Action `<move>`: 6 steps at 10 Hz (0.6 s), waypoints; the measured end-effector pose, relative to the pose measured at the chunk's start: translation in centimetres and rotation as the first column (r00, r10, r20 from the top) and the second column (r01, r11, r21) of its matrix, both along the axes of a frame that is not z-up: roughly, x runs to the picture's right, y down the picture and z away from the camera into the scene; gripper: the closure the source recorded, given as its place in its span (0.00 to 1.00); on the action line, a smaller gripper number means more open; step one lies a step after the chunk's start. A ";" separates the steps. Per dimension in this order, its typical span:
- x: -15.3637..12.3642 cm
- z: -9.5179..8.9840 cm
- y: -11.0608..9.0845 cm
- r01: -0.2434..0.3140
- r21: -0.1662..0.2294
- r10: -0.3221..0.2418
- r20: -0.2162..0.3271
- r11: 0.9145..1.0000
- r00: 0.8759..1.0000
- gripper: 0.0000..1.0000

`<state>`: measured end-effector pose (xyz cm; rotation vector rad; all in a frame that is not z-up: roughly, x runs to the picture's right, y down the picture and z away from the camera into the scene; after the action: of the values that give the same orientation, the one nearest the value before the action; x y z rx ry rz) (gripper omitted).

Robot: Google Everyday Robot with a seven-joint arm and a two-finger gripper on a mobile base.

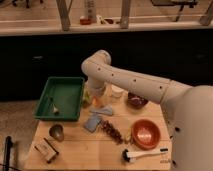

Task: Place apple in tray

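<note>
Gripper (93,101): pointing down over the table (90,150), closed on the apple (97,102).
Apple: between the fingers, a small orange patch showing.
Tray (65,90): just beside the gripper, on the view's left.
Orange-red bowl (135,131): well apart from the gripper, lower right in the view.

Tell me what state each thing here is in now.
gripper: shut on the apple, beside the tray
apple: held, not yet in the tray
tray: upright, without the apple
orange-red bowl: upright, looks empty
brush: lying flat
</note>
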<state>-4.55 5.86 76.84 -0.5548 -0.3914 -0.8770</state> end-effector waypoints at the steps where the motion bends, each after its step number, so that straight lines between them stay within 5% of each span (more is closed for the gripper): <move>1: -0.4 -0.1 0.1 0.001 -0.003 -0.001 0.007 1.000 1.000 1.00; 6: -7.8 0.1 -0.6 0.032 -0.008 -0.031 0.086 0.999 0.996 1.00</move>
<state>-12.31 5.25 76.93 -0.5343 -0.4657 -0.9315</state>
